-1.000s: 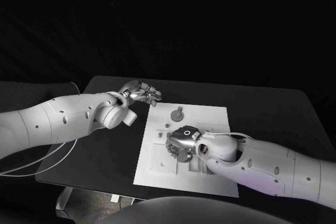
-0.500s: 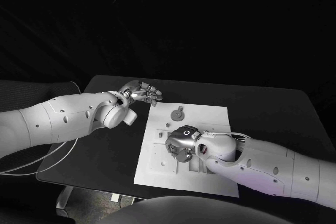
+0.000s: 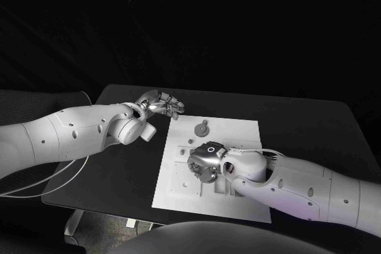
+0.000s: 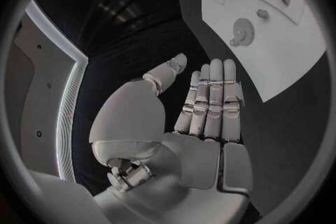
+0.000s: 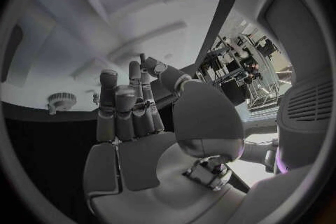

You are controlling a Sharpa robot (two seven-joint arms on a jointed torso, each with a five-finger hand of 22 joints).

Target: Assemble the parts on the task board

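The white task board (image 3: pixel 179 196) lies in the middle of the black table. A round grey gear (image 3: pixel 202 131) sits near its far edge, with a small grey part (image 3: pixel 191 141) just in front of it. My right hand (image 3: pixel 205 163) hovers low over the board's middle, fingers pointing down just left of the slots, and nothing shows between them. In the right wrist view that hand (image 5: pixel 140 129) reaches toward the board (image 5: pixel 105 22) with the gear (image 5: pixel 61 102) beside it. My left hand (image 3: pixel 163 105) hangs off the board's far left corner, fingers straight and empty (image 4: pixel 199 117).
The left wrist view shows the board (image 4: pixel 280 61) with the gear (image 4: pixel 241 29) and two small parts (image 4: pixel 262 13) farther along. Bare black table (image 3: pixel 119 166) lies to the board's left and more (image 3: pixel 309 133) to its right.
Hardly anything differs. My right forearm has shifted slightly while its hand stays over the board's middle. The left hand holds its place.
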